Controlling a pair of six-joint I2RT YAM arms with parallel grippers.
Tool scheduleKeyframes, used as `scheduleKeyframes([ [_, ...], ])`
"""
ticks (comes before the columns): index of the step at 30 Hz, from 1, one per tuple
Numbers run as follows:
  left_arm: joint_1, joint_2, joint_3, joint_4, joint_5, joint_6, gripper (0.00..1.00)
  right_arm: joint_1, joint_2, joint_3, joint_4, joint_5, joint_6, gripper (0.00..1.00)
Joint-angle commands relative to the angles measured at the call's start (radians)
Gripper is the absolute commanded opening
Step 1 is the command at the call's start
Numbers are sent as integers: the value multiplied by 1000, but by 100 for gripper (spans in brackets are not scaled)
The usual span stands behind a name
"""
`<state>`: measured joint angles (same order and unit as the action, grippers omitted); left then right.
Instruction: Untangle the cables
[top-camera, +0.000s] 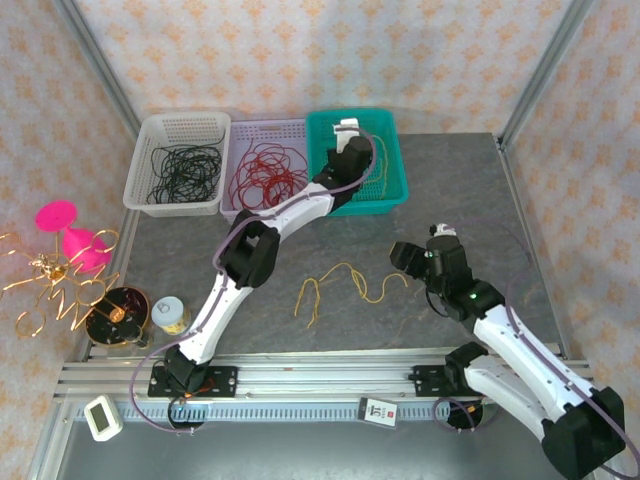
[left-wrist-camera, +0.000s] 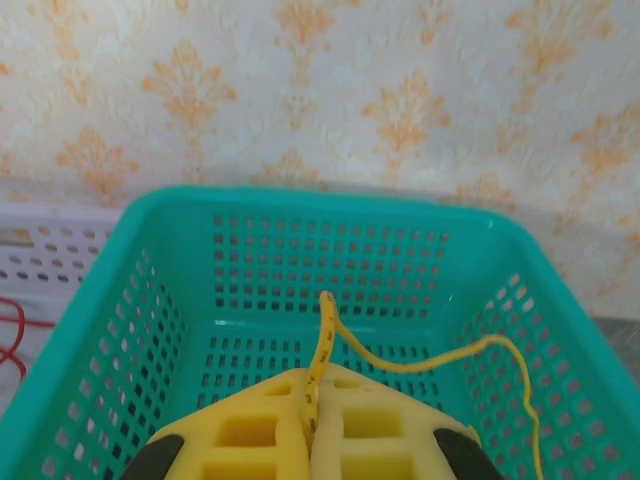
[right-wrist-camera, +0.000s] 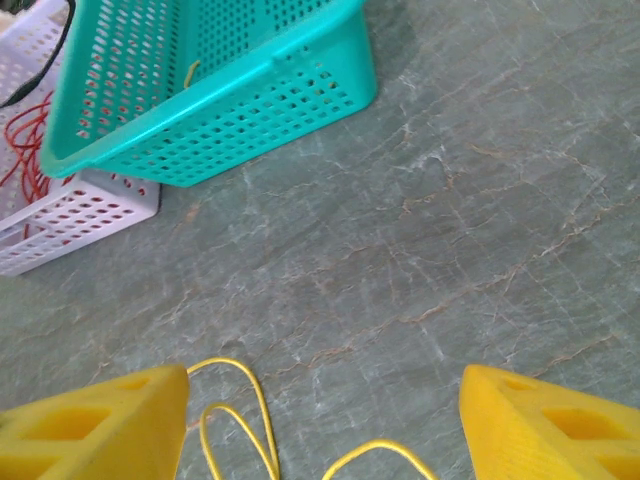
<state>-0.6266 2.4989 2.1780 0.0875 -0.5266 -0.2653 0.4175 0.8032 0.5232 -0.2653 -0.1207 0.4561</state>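
A yellow cable (left-wrist-camera: 325, 335) is pinched in the left claw (left-wrist-camera: 308, 395), its pads pressed together on it. The free end trails down inside the teal basket (left-wrist-camera: 330, 200) directly beneath. A loose yellow cable (top-camera: 345, 280) sprawls crosswise on the surface (right-wrist-camera: 450, 200), one end just below the spread right claw (right-wrist-camera: 320, 420), the nearer arm.

grey marbled table (top-camera: 460, 200) | upper centre stood white mesh basket (top-camera: 170, 207), lilac mesh basket (top-camera: 268, 124), teal mesh basket (top-camera: 388, 198) | centre lay thin yellow cables (top-camera: 346, 266)
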Motion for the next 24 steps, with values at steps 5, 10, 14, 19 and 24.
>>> scheduleKeyframes([
  [5, -2, 65, -20, -79, -57, -2, 4, -212, 140, -35, 276, -256, -37, 71],
  [10, -3, 67, -43, -90, -71, 8, 8, -247, 298, -25, 425, -353, -25, 71],
  [14, -4, 80, -44, -110, -66, -1, 8, -254, 424, -28, 527, -384, -11, 70],
  [19, -5, 104, -12, -164, -31, -13, 16, -270, 516, -10, 590, -408, -4, 70],
  [24, -6, 71, -4, -192, -24, -7, 30, -273, 557, 16, 599, -440, -2, 70],
])
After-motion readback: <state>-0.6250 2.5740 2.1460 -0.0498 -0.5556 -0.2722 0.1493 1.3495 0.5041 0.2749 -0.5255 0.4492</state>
